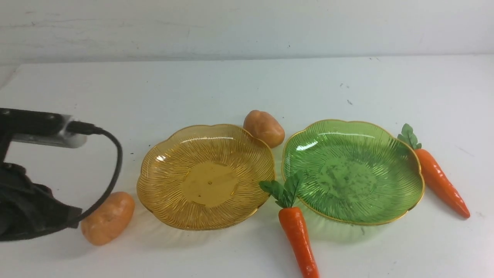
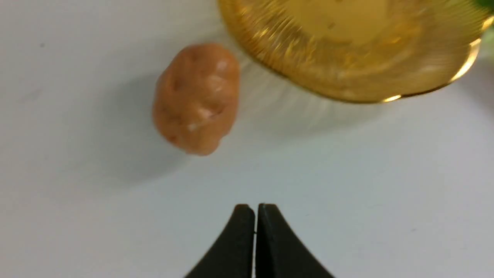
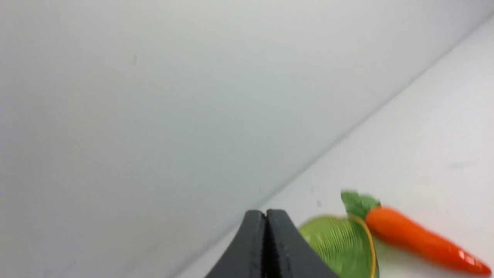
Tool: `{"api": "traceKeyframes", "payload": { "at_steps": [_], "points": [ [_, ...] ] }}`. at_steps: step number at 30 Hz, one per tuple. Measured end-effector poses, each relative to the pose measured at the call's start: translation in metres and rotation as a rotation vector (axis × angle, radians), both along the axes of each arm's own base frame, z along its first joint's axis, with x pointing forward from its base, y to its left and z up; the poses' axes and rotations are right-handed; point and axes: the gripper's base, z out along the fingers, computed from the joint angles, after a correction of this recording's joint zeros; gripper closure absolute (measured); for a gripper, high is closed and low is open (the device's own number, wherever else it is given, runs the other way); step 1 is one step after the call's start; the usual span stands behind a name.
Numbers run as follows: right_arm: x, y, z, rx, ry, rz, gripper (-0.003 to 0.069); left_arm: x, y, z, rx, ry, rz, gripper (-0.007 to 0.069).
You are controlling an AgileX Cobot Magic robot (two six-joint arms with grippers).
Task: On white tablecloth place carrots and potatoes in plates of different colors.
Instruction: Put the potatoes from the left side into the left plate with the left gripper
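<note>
Carrots [image 1: 299,239], potatoes [image 1: 108,218] — beside plates [image 1: 166,181]

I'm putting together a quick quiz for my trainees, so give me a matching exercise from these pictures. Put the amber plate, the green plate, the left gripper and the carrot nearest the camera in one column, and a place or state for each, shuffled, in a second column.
Column one:
1. amber plate
2. green plate
3. left gripper
4. nearest carrot

Column two:
A. shut, holding nothing
B. leaves at the green plate's rim
C. empty, potato on its left
D. empty, second carrot on its right

Pairs: 1-C, 2-D, 3-A, 4-B.
</note>
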Motion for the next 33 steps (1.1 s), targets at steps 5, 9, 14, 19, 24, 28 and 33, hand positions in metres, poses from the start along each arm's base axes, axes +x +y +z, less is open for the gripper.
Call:
{"api": "traceKeyframes", "payload": {
  "at_steps": [5,9,14,19,24,28,33],
  "points": [
    [-0.009,0.018,0.056,-0.229,0.13,0.246,0.0674,0.045,-0.001,-0.017,0.038,0.105,-0.022,0.0628],
    [0.001,0.027,0.091,-0.41,0.276,0.415,0.0674,0.062,-0.002,-0.03,0.075,0.14,-0.101,0.0628],
    [0.017,0.034,0.097,-0.526,0.479,0.606,0.0674,0.076,-0.003,-0.034,0.123,0.095,-0.206,0.0619],
    [0.032,0.039,0.087,-0.547,0.603,0.721,0.0674,0.089,-0.004,-0.041,0.123,0.044,-0.221,0.0526],
    [0.035,0.042,0.088,-0.54,0.58,0.76,0.0674,0.099,-0.004,-0.053,0.13,0.043,-0.225,0.0319],
    [0.034,0.044,0.089,-0.528,0.557,0.78,0.0674,0.108,-0.004,-0.068,0.14,0.068,-0.229,0.0097],
    [0.034,0.045,0.09,-0.527,0.555,0.782,0.0674,0.118,-0.005,-0.092,0.13,0.125,-0.225,-0.0058]
  ]
}}
